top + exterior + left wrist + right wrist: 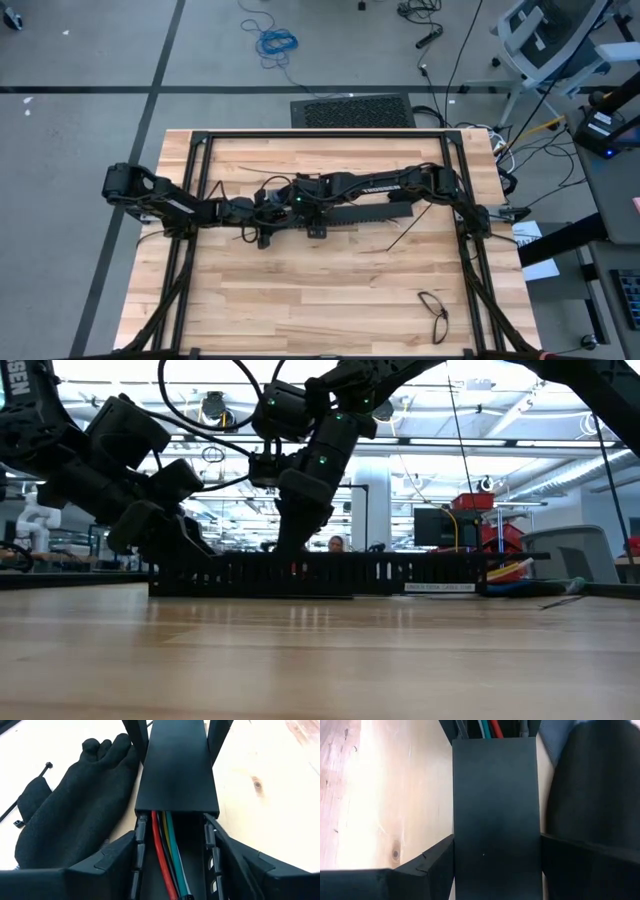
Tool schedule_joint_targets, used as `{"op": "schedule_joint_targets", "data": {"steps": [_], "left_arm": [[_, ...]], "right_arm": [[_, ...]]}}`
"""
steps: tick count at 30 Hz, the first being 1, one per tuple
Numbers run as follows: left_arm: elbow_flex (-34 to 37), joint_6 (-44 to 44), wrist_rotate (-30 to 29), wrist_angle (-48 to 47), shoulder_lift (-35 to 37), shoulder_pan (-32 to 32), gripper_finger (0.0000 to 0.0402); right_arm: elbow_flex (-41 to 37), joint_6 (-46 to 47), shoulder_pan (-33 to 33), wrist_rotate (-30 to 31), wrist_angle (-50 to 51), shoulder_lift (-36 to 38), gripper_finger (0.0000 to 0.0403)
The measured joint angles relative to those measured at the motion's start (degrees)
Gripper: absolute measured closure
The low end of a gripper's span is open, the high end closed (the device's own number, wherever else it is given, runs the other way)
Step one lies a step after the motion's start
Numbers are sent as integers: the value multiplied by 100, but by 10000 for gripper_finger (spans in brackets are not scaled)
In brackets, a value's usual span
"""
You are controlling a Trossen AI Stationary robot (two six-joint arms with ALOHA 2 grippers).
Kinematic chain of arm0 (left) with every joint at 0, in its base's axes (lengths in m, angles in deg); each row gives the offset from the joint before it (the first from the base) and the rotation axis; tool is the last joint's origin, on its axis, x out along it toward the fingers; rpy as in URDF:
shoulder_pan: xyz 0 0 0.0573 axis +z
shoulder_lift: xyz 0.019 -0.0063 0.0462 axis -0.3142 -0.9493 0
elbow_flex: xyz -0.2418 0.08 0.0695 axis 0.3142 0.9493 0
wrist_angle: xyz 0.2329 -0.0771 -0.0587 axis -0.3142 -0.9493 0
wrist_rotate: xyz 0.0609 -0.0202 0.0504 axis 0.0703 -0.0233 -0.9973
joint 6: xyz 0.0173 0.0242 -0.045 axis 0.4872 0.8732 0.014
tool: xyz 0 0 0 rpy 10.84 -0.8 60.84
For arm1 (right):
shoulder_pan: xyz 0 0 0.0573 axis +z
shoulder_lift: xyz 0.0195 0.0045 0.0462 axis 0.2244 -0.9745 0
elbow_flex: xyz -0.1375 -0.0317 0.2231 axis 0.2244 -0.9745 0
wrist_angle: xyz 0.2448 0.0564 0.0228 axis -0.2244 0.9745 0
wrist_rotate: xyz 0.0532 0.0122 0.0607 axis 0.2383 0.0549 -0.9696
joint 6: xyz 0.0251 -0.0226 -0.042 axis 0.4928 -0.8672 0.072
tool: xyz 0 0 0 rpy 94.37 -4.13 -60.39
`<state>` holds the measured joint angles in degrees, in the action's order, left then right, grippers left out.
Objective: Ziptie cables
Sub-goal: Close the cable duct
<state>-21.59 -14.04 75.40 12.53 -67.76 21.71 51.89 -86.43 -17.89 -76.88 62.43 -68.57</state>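
Pale butcher-block table (pixel 330 290) framed by black rails, standing on a grey floor (pixel 80 60) where a blue cord (pixel 275 42) lies coiled. Left gripper (pixel 172 865) straddles the open end of a black slotted cable duct (pixel 330 573), its fingers (pixel 117 857) outside both walls, closing on the duct. Between those fingers run the cables (pixel 167 850), red, green and yellow, disappearing under the duct's flat cover (pixel 175 765). Right gripper (pixel 495 857) grasps that cover from the opposite end, a finger on each side. A black glove (pixel 75 810) lies just beside the left gripper. Beyond the table: an open workshop with ceiling lights, a red cart (pixel 478 505), an office chair (pixel 550 40).
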Motion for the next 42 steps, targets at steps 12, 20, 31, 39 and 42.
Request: {"op": "schedule_joint_targets", "data": {"steps": [12,20,31,39,42], "left_arm": [[0,0,-8,74,-4,0,178],[7,236,-37,175,-11,4,176],[7,220,-103,182,-9,-7,175],[7,-21,-75,194,-9,-7,175],[7,-18,-85,196,-9,-7,175]], "right_arm": [[0,-4,2,-4,-248,0,160],[0,-4,2,7,-330,0,160],[0,-8,-1,9,-326,0,160],[0,-9,-4,-13,-326,0,160],[0,-12,-4,-11,-328,0,160]]}}
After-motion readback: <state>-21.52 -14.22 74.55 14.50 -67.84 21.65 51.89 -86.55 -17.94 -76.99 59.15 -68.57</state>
